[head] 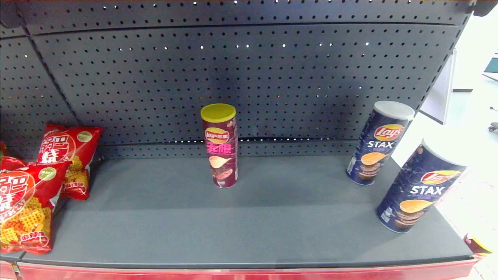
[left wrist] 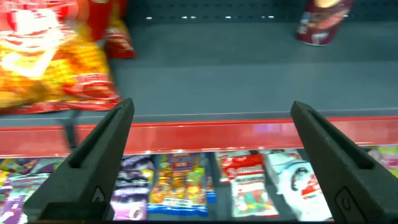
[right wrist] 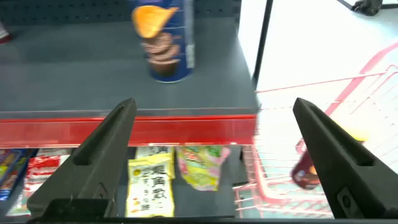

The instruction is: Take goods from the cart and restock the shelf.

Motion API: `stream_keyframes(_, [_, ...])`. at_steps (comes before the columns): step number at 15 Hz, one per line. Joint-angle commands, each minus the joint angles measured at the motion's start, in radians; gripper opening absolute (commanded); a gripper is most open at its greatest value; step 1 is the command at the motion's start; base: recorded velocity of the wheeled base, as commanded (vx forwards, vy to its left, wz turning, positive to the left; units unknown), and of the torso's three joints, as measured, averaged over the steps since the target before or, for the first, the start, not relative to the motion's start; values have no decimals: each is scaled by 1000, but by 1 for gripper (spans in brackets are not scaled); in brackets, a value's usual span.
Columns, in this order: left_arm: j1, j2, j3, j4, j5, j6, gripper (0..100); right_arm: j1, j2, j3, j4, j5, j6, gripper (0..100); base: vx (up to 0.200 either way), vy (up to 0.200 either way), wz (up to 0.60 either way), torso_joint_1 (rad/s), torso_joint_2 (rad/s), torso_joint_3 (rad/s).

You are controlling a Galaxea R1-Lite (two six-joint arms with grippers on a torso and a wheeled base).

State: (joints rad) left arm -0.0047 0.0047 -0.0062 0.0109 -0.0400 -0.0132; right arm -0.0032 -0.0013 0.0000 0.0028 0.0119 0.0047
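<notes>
Dark grey metal shelf (head: 272, 217): three chip cans, all upright, long axes vertical, lids up.
Maroon yellow-lidded cylindrical can (head: 220, 146) mid-shelf near the back edge; two navy grey-lidded cylindrical cans, one (head: 379, 142) near the back right corner and one (head: 420, 186) by the right edge nearer the front. Left gripper (left wrist: 211, 104) and right gripper (right wrist: 214, 102) spread wide, empty, off the front edge.

One dark red chip can (head: 220, 149) with a yellow lid; two dark blue chip cans, the back blue can (head: 377, 144) and the front blue can (head: 420, 190); two red snack bags, the back bag (head: 74, 163) and the front bag (head: 25, 206); one pink cart (right wrist: 323, 82); one cart can (right wrist: 306, 171) inside it.
</notes>
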Motion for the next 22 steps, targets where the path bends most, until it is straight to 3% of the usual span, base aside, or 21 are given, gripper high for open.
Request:
stream_keyframes(1, [0, 0, 0, 0, 0, -1, 100, 0, 1, 0, 0, 0, 0, 100, 0, -200, 0, 2, 7, 2])
stream_keyframes(22, [0, 0, 0, 0, 0, -2, 100, 0, 1, 0, 0, 0, 0, 100, 0, -200, 0, 2, 3, 2])
